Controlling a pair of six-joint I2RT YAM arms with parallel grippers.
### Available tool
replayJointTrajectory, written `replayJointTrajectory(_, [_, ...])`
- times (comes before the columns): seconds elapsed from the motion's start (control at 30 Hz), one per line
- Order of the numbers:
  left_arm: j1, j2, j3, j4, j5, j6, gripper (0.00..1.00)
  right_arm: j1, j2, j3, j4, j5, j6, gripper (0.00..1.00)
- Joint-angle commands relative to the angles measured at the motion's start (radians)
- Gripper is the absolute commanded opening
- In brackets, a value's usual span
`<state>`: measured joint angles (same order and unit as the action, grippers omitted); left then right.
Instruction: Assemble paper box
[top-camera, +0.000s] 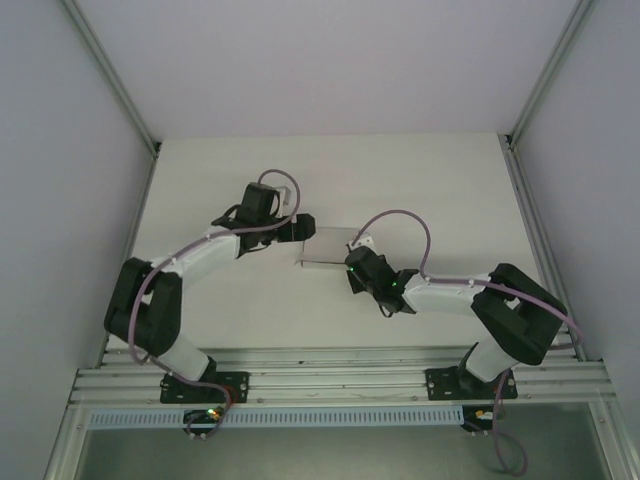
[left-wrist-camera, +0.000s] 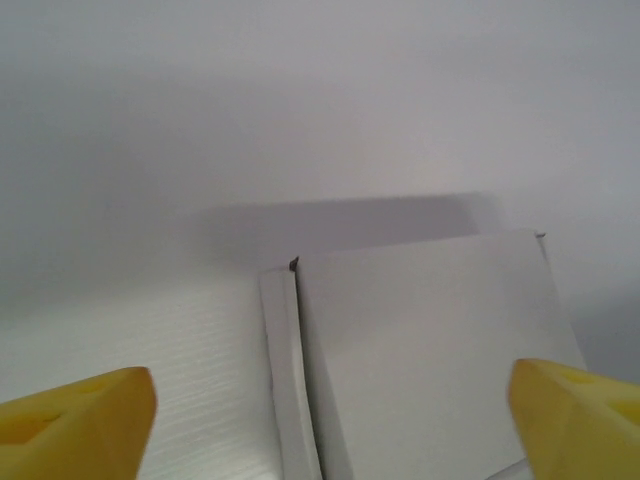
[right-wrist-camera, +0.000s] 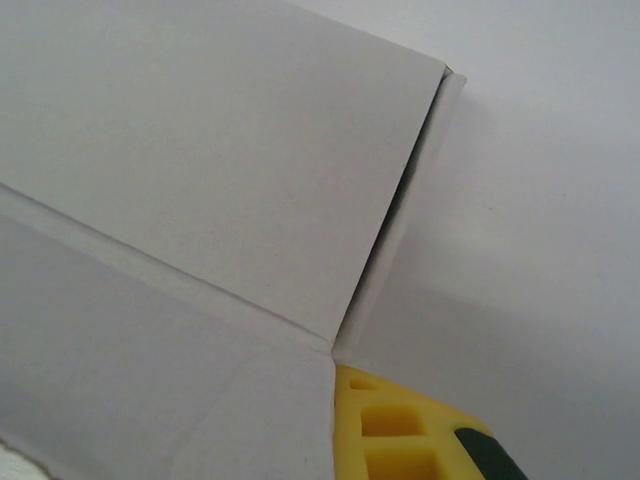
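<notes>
**Box lies mid-table between your two claws**
Your left claw (left-wrist-camera: 330, 425) stands wide, and the paper box (top-camera: 328, 250) lies flat just ahead between its fingers, long side across the table (top-camera: 420, 180). Your right claw (top-camera: 352, 268) is closed at the box's near edge; whether it pinches the card, you cannot tell.

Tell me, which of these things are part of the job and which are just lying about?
Part of the job:
- paper box
- left tool, open either side of the box
- right tool, shut on the box's edge

Just there:
- table
- metal rail
- purple cables
None of these is loose clutter.
</notes>
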<state>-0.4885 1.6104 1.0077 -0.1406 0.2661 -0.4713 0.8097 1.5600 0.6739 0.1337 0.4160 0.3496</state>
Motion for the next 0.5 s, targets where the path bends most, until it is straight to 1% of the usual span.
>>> replayJointTrajectory(0.0, [0.016,0.045,0.034,0.017,0.115,0.000,0.84,0.004,0.037,-0.019,-0.018,-0.016,-0.004,0.06])
replayJointTrajectory(0.03, [0.016,0.063,0.036,0.019,0.123,0.007,0.81,0.005,0.038,-0.023,-0.014,-0.020,-0.004,0.07])
replayJointTrajectory(0.13, [0.018,0.122,0.052,0.026,0.148,0.018,0.79,0.005,0.042,-0.030,-0.012,-0.025,-0.011,0.09])
replayJointTrajectory(0.27, [0.027,0.202,0.084,0.043,0.194,0.009,0.67,0.006,0.039,-0.031,-0.026,-0.022,-0.022,0.10])
replayJointTrajectory(0.37, [0.046,0.230,0.072,0.088,0.240,-0.021,0.63,0.004,0.037,-0.026,-0.044,-0.020,-0.030,0.15])
replayJointTrajectory(0.43, [0.058,0.233,0.042,0.145,0.272,-0.039,0.56,0.005,0.034,-0.023,-0.062,-0.020,-0.034,0.18])
replayJointTrajectory(0.47, [0.061,0.234,0.027,0.166,0.282,-0.048,0.54,0.004,0.030,-0.022,-0.072,-0.019,-0.032,0.21])
